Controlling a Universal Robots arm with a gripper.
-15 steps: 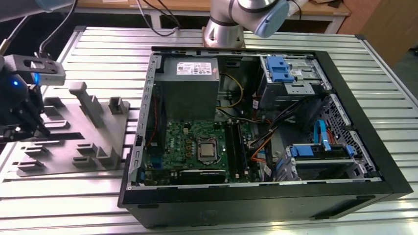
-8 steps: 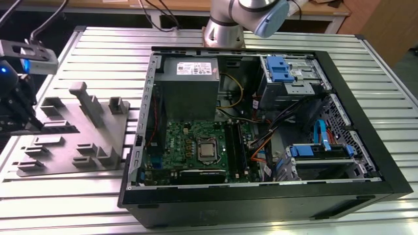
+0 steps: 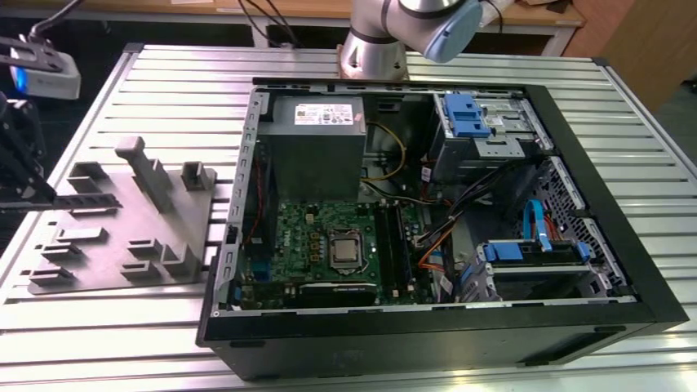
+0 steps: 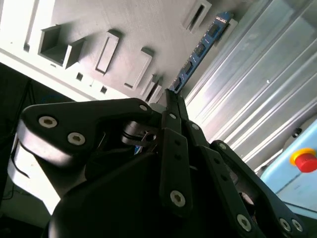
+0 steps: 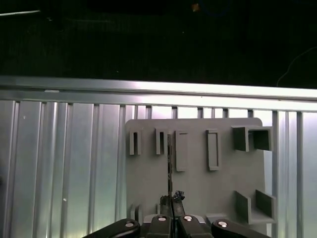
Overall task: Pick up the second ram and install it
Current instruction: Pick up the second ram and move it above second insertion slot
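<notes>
On the exterior view's left, a grey tray (image 3: 109, 245) lies on the ribbed table (image 3: 130, 327). It has little pockets (image 5: 213, 148) that keep parts standing up, so they are easy to grab.

In both wrist views the gripper (image 4: 171, 104) hangs over this tray. Its jaws are closed tight on the ram (image 4: 198, 49), a thin blue stick. They pinch it near one end by its flat sides, so the rest sticks out straight past the tips. In the first wrist view the ram (image 5: 169, 163) looks like a thin dark line, because it is seen from its edge. It lines up between two of the tray's pockets. I cannot tell if it is free of the tray.

On the exterior view's right, the case (image 3: 436, 335) lies on its side with the cover off, so the green board (image 3: 305, 237) faces up. The long black slots (image 3: 388, 245) beside the chip (image 3: 346, 251) look like the place for a ram. The ram is well apart from them.
</notes>
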